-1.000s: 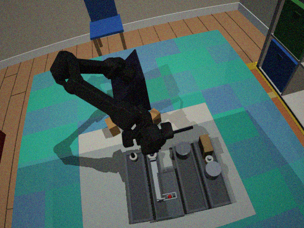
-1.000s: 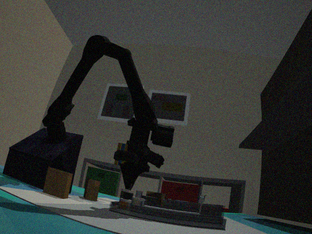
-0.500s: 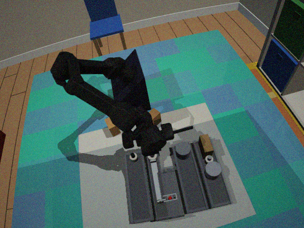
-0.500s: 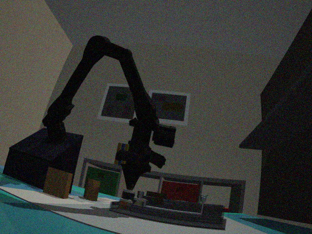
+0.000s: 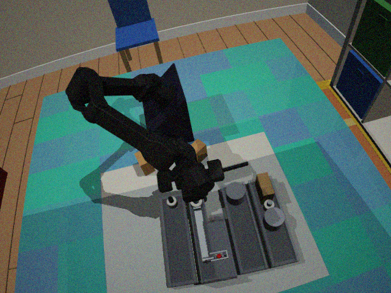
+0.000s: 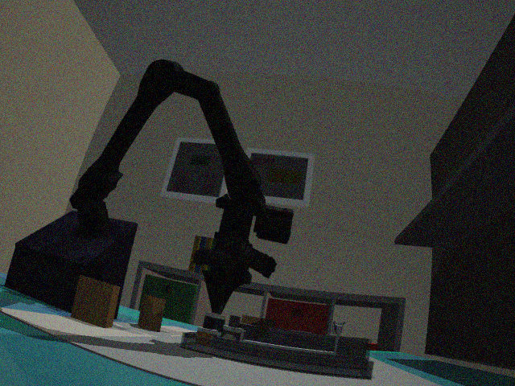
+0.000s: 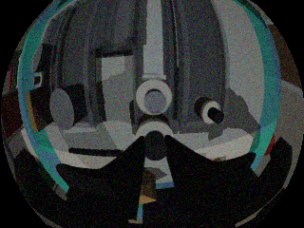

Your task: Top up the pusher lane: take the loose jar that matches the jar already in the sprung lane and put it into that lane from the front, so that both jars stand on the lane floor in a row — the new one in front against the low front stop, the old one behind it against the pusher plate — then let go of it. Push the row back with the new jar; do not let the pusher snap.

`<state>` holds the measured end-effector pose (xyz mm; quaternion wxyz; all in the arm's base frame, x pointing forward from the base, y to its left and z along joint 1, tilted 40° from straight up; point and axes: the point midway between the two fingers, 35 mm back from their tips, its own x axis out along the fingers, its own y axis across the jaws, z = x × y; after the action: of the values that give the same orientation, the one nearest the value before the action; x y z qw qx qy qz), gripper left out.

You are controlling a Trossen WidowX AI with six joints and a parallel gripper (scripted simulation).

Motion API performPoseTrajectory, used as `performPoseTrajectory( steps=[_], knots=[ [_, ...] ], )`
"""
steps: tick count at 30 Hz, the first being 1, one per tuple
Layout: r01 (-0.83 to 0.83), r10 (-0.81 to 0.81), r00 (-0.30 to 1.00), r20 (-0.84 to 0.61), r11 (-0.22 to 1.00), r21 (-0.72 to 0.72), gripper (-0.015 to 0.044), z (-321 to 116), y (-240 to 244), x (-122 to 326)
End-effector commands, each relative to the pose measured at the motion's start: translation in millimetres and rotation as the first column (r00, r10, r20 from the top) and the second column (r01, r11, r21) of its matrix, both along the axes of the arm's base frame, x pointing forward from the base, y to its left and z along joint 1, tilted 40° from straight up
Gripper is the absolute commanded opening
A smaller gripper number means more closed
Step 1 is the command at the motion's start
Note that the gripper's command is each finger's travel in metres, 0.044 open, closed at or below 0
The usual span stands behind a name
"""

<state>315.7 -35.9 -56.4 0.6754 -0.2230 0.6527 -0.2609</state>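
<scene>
My gripper (image 6: 216,311) (image 7: 155,140) points down at the front of the pusher lane (image 5: 217,271), shut on the cap of a jar (image 7: 154,127) with a pale shoulder; the cap looks dark. Directly behind it in the lane stands the old jar (image 5: 196,204) (image 6: 232,332) (image 7: 154,99), with pale shoulder and grey cap, against the pusher plate (image 7: 154,76). The two jars are close together; whether they touch is unclear. The pale pusher strip (image 5: 200,233) (image 6: 286,346) (image 7: 154,38) runs back from the plate. The held jar's base and the low front stop are hidden.
A dark-capped jar (image 5: 171,201) (image 7: 211,111) stands in the neighbouring lane. On the other side are wide grey-lidded jars (image 5: 236,190) (image 5: 274,217), a small jar (image 5: 269,204) and a wooden block (image 5: 265,185). A black bar (image 5: 235,166) (image 7: 95,152) extends beside the gripper.
</scene>
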Motion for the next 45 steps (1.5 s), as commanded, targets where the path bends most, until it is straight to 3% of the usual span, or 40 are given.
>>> performPoseTrajectory(
  steps=[1, 45],
  knots=[
    [-0.007, 0.007, 1.000, 0.025, 1.000, -0.001, 0.0000, 4, 1, 11],
    [-0.007, 0.007, 1.000, 0.026, 1.000, -0.001, 0.0000, 7, 2, 23]
  ],
)
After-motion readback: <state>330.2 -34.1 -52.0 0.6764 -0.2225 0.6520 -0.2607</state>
